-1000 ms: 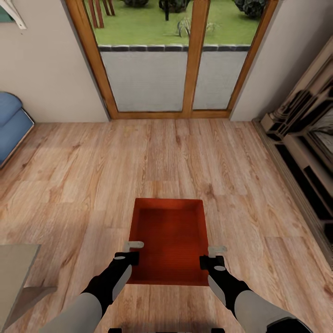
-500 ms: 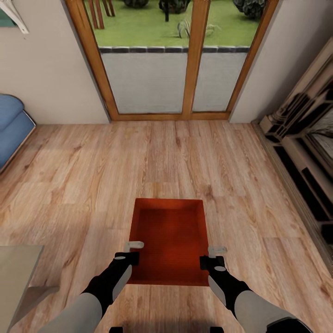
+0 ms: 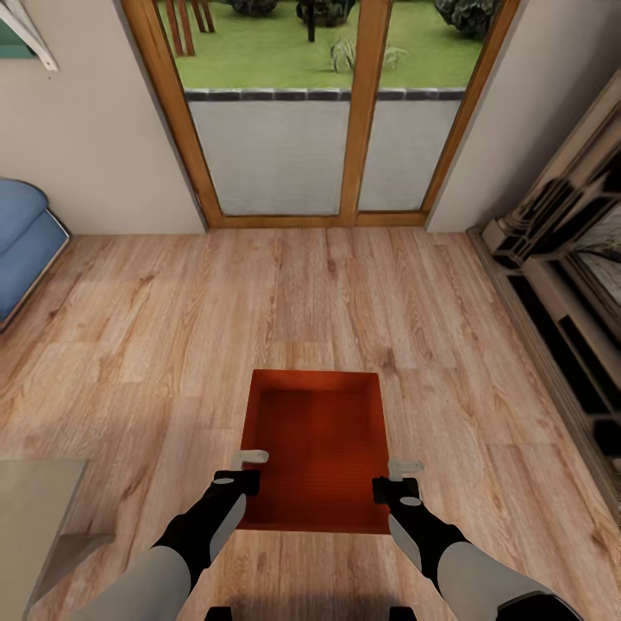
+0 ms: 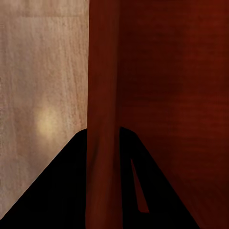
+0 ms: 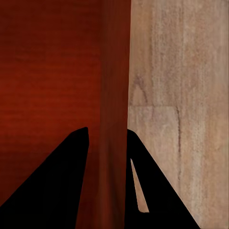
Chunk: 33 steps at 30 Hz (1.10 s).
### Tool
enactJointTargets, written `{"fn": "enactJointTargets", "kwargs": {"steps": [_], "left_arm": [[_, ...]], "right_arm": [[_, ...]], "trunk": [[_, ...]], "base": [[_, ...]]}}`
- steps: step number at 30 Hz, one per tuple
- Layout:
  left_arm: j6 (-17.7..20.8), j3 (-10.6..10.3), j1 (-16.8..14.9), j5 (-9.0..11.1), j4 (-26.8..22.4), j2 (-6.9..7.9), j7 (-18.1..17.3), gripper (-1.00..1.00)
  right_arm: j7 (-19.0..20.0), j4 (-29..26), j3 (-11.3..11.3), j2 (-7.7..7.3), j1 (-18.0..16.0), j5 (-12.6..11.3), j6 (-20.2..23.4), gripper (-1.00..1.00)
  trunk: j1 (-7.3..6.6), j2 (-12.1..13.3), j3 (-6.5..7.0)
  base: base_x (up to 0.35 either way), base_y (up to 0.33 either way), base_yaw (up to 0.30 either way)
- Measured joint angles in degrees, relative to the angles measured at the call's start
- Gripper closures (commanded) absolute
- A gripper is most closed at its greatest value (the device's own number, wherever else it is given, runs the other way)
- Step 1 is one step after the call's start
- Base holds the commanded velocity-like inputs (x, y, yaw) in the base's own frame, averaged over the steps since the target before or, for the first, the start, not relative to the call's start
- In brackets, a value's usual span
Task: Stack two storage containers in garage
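- Presently, one orange-red storage container (image 3: 319, 448) is held above the light wood plank flooring (image 3: 362, 293) of the living room, facing the glass doors (image 3: 319, 112).
- Its left wall is pinched by the left tool (image 3: 250, 466), one finger inside and one outside, as seen in the left wrist view (image 4: 102, 143).
- Its right wall is clamped likewise by the right tool (image 3: 398, 479).
- For a clean carry to the garage, both grips are best kept level and evenly spaced, so the walls are not twisted.
- Turns should be made slowly, well apart from the blue sofa (image 3: 21, 250) and the fireplace (image 3: 569, 285).
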Motion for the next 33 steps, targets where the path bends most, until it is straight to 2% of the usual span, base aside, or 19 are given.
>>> {"fn": "enactJointTargets", "kwargs": {"steps": [33], "left_arm": [[0.0,0.0,0.0,0.5,0.1,0.12,0.0,1.0]], "right_arm": [[0.0,-0.5,0.0,0.01,0.0,0.2,0.6,1.0]], "trunk": [[-7.25,13.2,5.93]], "base": [[0.0,0.0,0.0]]}}
